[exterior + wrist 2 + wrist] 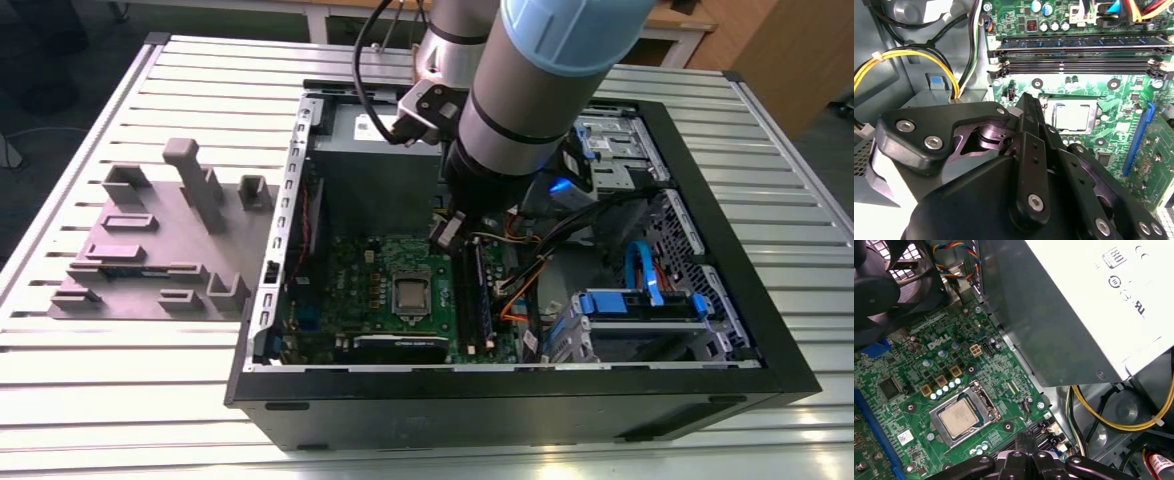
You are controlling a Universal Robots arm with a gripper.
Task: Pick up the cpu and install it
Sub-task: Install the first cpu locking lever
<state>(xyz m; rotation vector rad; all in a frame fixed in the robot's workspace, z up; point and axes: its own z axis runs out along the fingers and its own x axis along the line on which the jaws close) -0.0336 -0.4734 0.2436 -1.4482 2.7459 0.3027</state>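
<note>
The gripper (446, 232) is hanging inside the open computer case (534, 400), its jaws looking pressed together and holding nothing, above the green motherboard (350, 290). The cpu (960, 419) is already sitting flat in its socket (985, 399), near the memory sticks (1079, 62) in the second wrist view. Placement is looking done; whether the socket is latched cannot be told.

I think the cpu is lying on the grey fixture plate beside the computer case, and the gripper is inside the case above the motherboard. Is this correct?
Not quite. The cpu sits in its socket on the motherboard, as both wrist views show, not on the grey fixture plate. The rest holds: in the exterior view the gripper is inside the computer case, above the motherboard.
</note>
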